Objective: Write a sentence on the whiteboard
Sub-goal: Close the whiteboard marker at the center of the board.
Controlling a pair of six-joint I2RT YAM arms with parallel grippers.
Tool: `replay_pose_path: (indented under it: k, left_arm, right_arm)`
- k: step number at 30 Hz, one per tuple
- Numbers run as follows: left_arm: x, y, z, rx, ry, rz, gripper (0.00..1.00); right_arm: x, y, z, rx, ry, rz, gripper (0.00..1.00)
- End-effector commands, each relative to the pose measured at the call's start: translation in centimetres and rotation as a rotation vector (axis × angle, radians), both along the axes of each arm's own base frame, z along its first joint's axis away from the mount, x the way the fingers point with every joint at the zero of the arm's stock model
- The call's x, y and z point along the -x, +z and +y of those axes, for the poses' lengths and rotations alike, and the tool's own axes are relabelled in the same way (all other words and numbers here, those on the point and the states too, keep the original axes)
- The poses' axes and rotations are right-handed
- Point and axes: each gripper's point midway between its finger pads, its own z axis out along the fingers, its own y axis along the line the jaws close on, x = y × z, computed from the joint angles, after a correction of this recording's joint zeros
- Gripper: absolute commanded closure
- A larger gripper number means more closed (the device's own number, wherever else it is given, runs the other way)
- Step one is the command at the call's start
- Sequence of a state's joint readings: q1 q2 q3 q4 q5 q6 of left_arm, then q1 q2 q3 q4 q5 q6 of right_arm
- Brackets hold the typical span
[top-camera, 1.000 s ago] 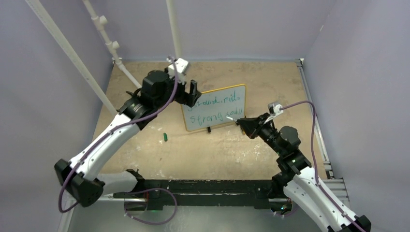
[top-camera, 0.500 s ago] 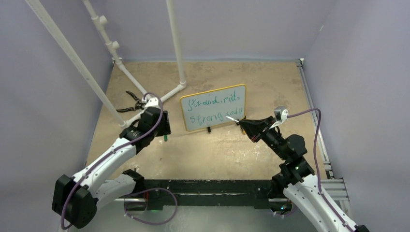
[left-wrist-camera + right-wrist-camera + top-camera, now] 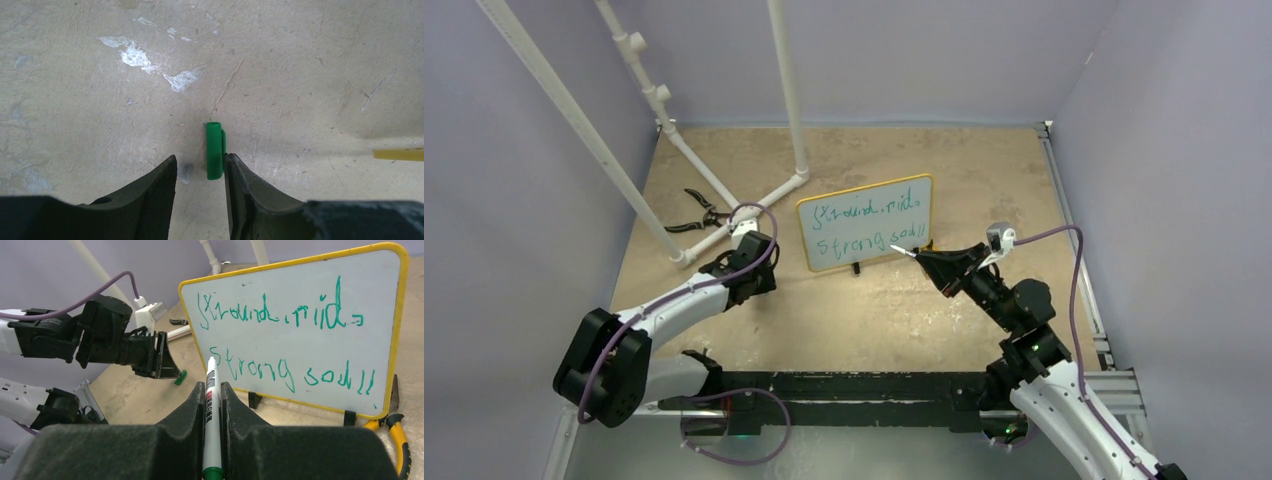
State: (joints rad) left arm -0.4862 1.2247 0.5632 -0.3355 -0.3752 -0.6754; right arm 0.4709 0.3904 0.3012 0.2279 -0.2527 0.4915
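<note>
The whiteboard [image 3: 864, 190] stands upright mid-desk [image 3: 300, 60], the sentence [image 3: 250, 372] filling two green lines. The right hand [image 3: 212, 387] pinches the marker [image 3: 211, 372], its tip near the lower line. The left hand [image 3: 201, 159], spread, straddles the green cap [image 3: 214, 150], likely for recapping.

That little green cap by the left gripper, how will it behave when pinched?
The green cap looks like hard plastic, so probably light and stiff. Its apparent side clip likely stops rolling. It lies nearer one finger of the left gripper, so it may skid or twist.
</note>
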Motion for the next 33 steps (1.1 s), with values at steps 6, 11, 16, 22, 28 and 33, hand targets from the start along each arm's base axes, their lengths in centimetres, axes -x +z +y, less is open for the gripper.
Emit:
replay_pose_path:
  k: [6,11,16,22,28,33]
  left_arm:
    - [-0.5,-1.5,-0.3,0.019,0.025,-0.002,0.66]
    - [-0.3,-2.5,-0.5,0.015,0.009,0.030,0.91]
    - [0.1,-2.0,0.4,-0.009,0.028,0.018,1.00]
    - [-1.3,4.6,0.3,0.052,0.032,-0.167,1.00]
    - [-2.5,15.9,-0.6,0.086,-0.134,-0.465,1.00]
    - [-1.1,21.8,-5.8,0.128,-0.579,-0.578,1.00]
  right_arm:
    - [-0.1,0.3,0.6,-0.017,0.026,-0.025,1.00]
    - [-0.3,0.3,0.5,-0.026,0.019,-0.001,1.00]
    - [-0.5,0.0,0.5,-0.006,0.007,0.044,1.00]
    - [0.0,0.1,0.8,0.023,0.039,0.071,1.00]
    - [1.2,1.6,1.4,0.027,0.107,0.067,1.00]
    - [2.5,2.9,2.3,0.060,0.204,0.047,1.00]
